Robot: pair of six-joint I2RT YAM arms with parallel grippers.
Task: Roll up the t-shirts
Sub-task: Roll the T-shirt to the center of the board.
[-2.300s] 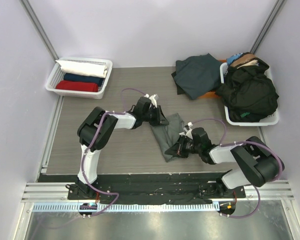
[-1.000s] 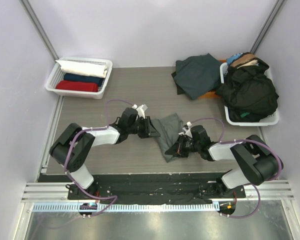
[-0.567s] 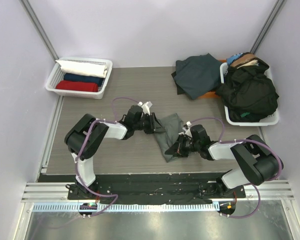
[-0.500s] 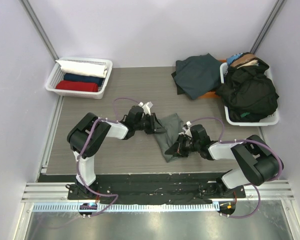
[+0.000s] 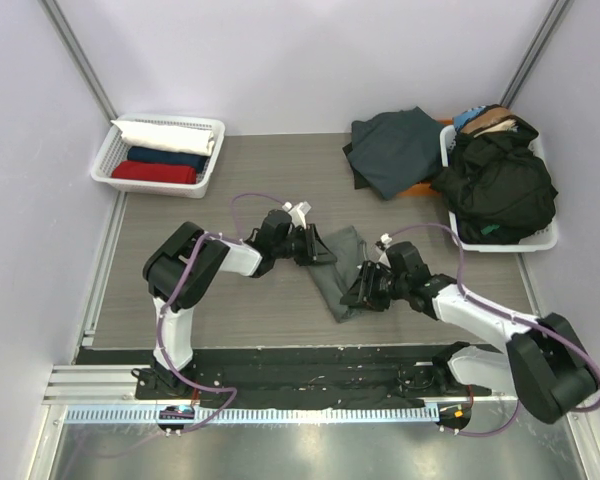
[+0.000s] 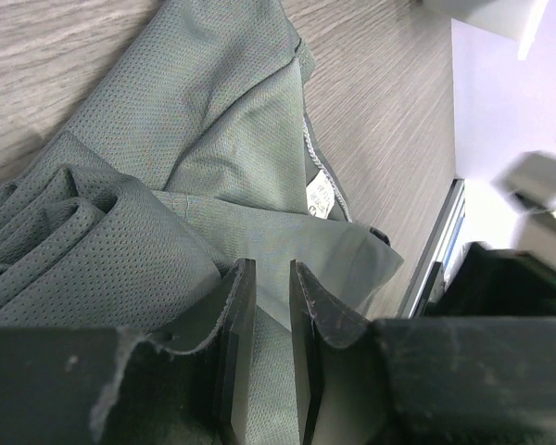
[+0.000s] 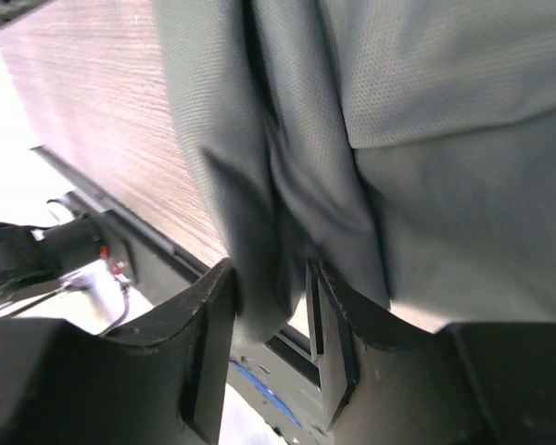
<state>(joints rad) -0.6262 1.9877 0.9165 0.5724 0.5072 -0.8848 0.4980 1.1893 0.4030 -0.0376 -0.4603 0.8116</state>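
Note:
A grey-green t-shirt (image 5: pixel 337 268) lies as a crumpled long strip on the wooden table (image 5: pixel 230 300). My left gripper (image 5: pixel 316 250) rests at the strip's far left end. In the left wrist view its jaws (image 6: pixel 271 269) stand a narrow gap apart over the mesh fabric (image 6: pixel 195 139), with nothing pinched. My right gripper (image 5: pixel 353 293) is at the strip's near end. Its jaws (image 7: pixel 269 278) are open, and a hanging fold of the shirt (image 7: pixel 426 111) sits loose between them. More t-shirts lie further off: a dark teal one (image 5: pixel 395 148) and a black heap (image 5: pixel 500 185).
A white lattice basket (image 5: pixel 104 163) at the back left holds rolled white, navy and red shirts. Another white basket (image 5: pixel 548 241) at the back right holds the black heap. The dark teal shirt lies beside it on the table. The black base rail (image 5: pixel 310 365) runs along the near edge.
My right gripper has opened and let go of the shirt's near end, and its arm has stretched out and lifted. My left gripper is still at the shirt's far end.

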